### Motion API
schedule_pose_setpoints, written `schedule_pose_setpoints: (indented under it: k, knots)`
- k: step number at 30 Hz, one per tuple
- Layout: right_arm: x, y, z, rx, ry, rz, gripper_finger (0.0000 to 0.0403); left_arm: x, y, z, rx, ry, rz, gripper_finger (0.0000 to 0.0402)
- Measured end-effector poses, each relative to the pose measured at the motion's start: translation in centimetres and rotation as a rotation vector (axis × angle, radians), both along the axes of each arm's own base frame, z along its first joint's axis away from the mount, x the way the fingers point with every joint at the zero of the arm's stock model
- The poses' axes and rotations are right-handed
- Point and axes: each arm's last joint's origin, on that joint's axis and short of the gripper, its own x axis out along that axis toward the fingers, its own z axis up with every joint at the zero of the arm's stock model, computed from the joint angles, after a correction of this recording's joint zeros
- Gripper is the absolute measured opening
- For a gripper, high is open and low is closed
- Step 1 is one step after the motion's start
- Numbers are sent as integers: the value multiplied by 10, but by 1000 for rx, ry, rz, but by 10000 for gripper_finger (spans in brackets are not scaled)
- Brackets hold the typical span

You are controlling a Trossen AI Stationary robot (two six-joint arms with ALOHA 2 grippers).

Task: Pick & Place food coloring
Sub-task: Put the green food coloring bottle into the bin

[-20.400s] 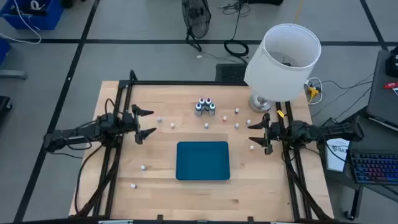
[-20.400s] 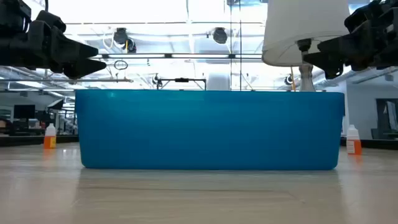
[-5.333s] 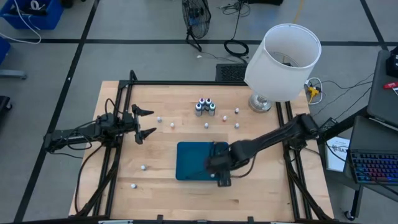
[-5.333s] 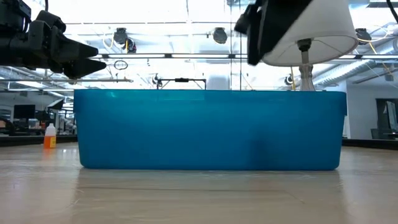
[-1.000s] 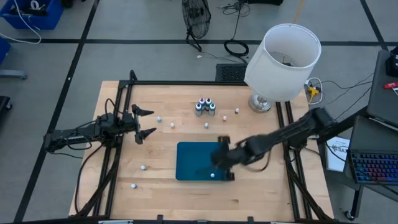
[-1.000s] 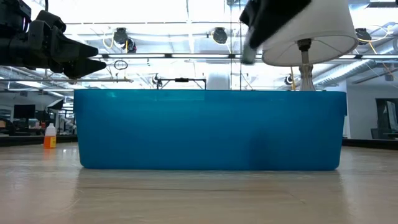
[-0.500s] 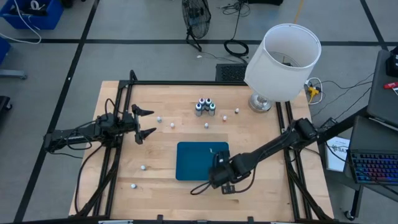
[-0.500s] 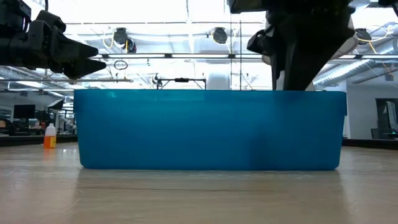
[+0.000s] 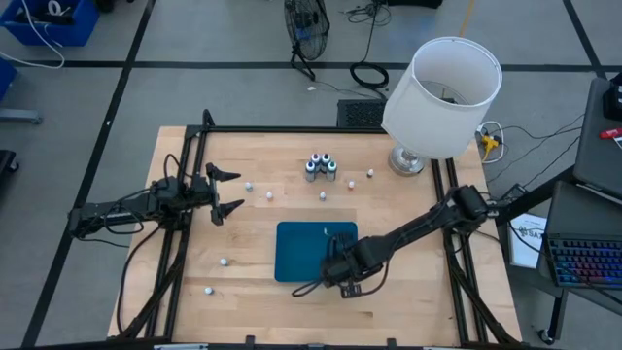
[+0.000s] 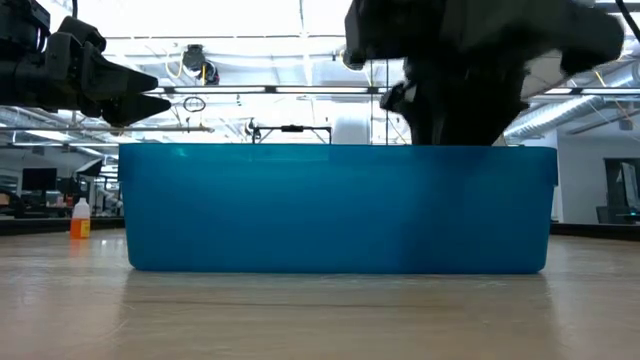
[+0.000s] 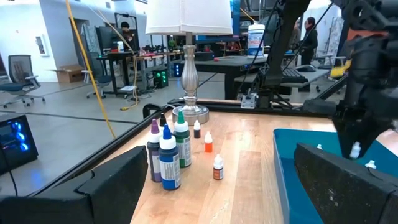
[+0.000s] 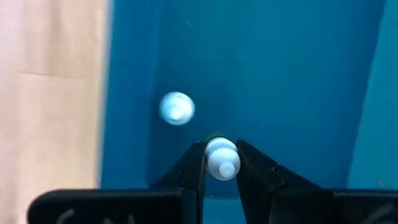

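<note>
Light wood counter (image 9: 262,301) on a grey floor crossed by dark tape lines; a white-shaded lamp (image 9: 442,97) is set at the far right corner, a fan and cables on the floor beyond. In the left wrist view an open workshop is seen behind: desks, monitors, people standing far off.

Teal tray (image 9: 296,253) is placed mid-counter. Right gripper (image 12: 222,163) is held over the tray's near right part, fingers clamped on a small food coloring bottle (image 12: 221,158). The bottle is seen end-on from the wrist camera, white cap toward the camera, so its long axis runs along the gripper's own axis; a green edge is glimpsed behind the cap. A second white-capped bottle (image 12: 177,108) is seen inside the tray, just beside the held one, also cap-on to the camera.

A cluster of larger bottles (image 9: 321,166) is stood upright near the far edge. Small loose bottles (image 9: 323,195) are scattered on the wood around them, more near the left front.

Left gripper (image 9: 229,191) is parked at the left side, fingers wide apart, nothing held.
</note>
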Motion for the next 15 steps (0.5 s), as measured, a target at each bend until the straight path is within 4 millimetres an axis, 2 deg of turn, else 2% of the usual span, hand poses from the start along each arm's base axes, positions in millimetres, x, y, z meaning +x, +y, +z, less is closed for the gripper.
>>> schedule_pose_setpoints:
  k: [7, 15]
  knots:
    - [-1, -14, -14, 23, 26, -20, 52, 0, 0, 0, 0, 0, 0, 399]
    - [-1, -15, -21, 99, 20, 9, 52, 0, 0, 0, 0, 0, 0, 399]
